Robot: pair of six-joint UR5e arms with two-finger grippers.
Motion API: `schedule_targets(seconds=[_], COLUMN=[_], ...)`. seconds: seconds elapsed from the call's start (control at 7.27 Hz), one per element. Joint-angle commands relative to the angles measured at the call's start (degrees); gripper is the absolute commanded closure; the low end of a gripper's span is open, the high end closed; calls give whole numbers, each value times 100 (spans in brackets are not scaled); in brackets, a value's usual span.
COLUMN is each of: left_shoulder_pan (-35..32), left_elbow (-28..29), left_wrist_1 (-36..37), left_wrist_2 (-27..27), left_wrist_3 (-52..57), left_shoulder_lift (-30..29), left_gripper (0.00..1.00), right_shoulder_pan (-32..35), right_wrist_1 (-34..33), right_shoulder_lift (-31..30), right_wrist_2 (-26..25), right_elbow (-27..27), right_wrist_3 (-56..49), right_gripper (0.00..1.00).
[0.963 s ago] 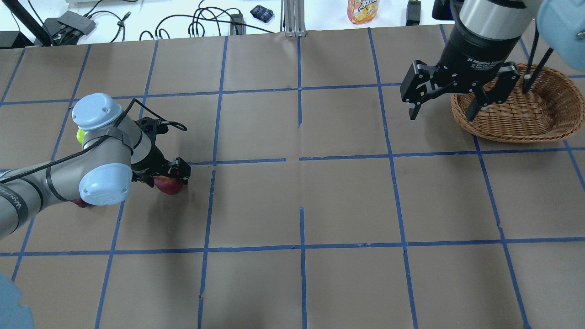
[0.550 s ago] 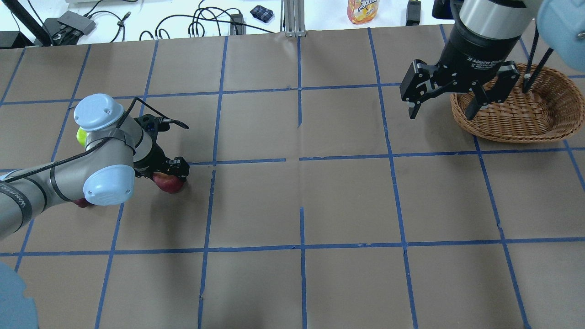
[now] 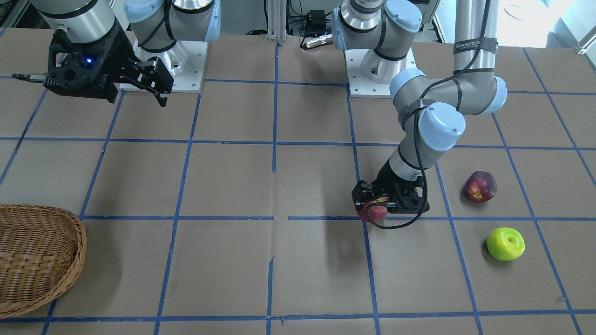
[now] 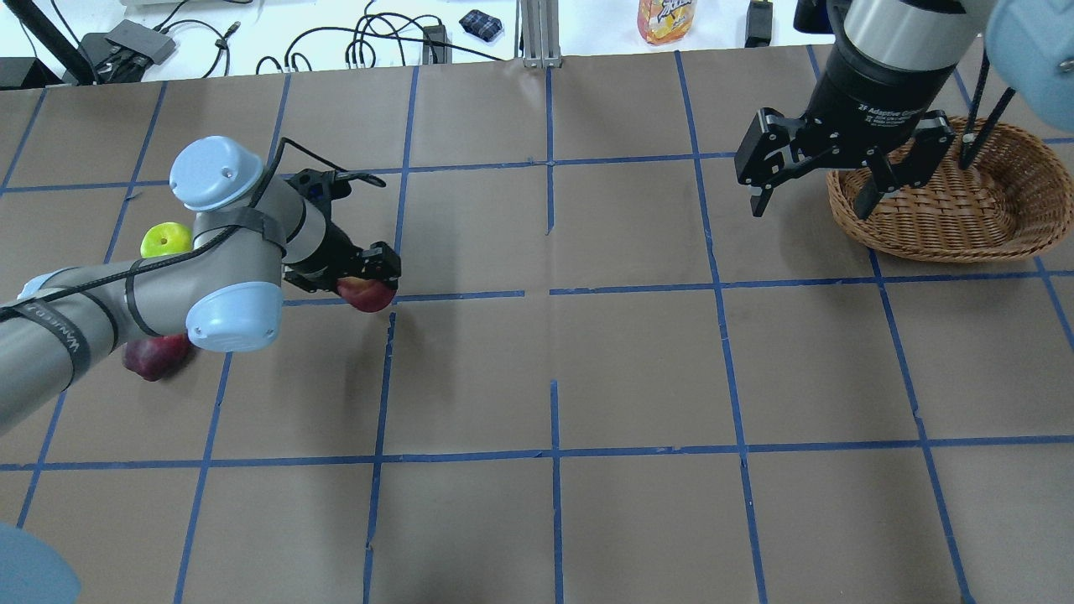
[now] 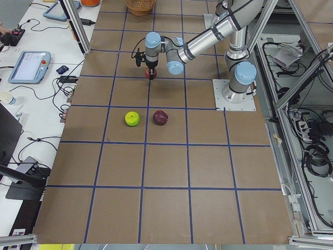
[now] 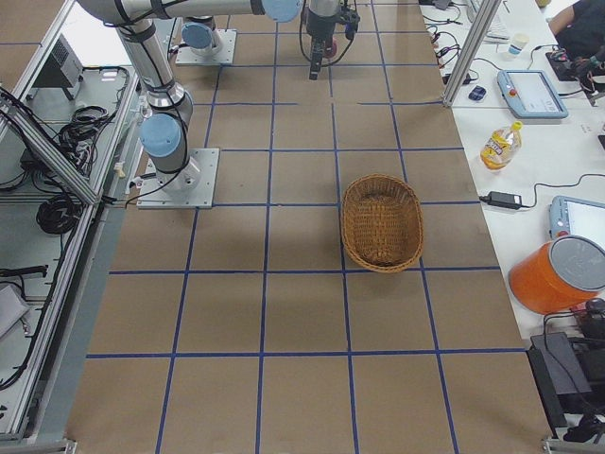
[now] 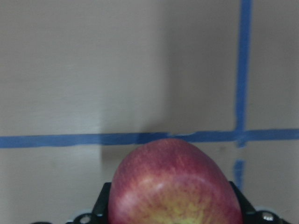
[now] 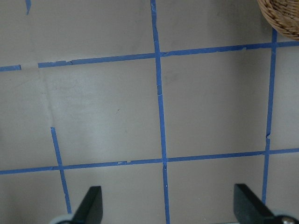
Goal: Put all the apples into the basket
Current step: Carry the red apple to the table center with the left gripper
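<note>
My left gripper (image 4: 369, 283) is shut on the red apple (image 4: 367, 294) and holds it above the table; it also shows in the front view (image 3: 374, 211) and fills the left wrist view (image 7: 175, 186). The dark maroon apple (image 4: 155, 356) and the lime green apple (image 4: 165, 239) lie on the table by the left arm, clear in the front view (image 3: 480, 186) (image 3: 505, 243). My right gripper (image 4: 812, 201) is open and empty, hovering just left of the wicker basket (image 4: 956, 205), which holds nothing.
Blue tape lines grid the brown table (image 4: 554, 377). Cables, a juice bottle (image 4: 667, 18) and devices lie beyond the far edge. The basket shows at the front view's lower left (image 3: 37, 256).
My left gripper has lifted the red apple and carried it right and toward the far side. The green and maroon apples are now uncovered. The right arm barely moved.
</note>
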Motion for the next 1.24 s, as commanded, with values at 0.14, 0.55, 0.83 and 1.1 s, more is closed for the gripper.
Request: schedule_targets(seconds=[0.14, 0.55, 0.83, 1.1], left_shoulder_pan=[-1992, -2269, -2191, -1290], left_elbow=[822, 814, 945, 1312], left_wrist_1=[501, 866, 762, -548], left_wrist_2=[478, 571, 615, 423], left_wrist_3=[-1066, -1927, -1780, -1196], left_shoulder_lift=[-643, -1022, -998, -517], left_gripper=[100, 1, 0, 0], right_shoulder_pan=[-136, -163, -163, -111], right_wrist_1=[10, -86, -104, -681], right_shoulder_lift=[17, 175, 333, 378], right_wrist_2=[-13, 57, 40, 101], right_elbow=[9, 176, 176, 167], right_wrist_3=[-89, -89, -89, -72], right_gripper=[0, 0, 0, 0])
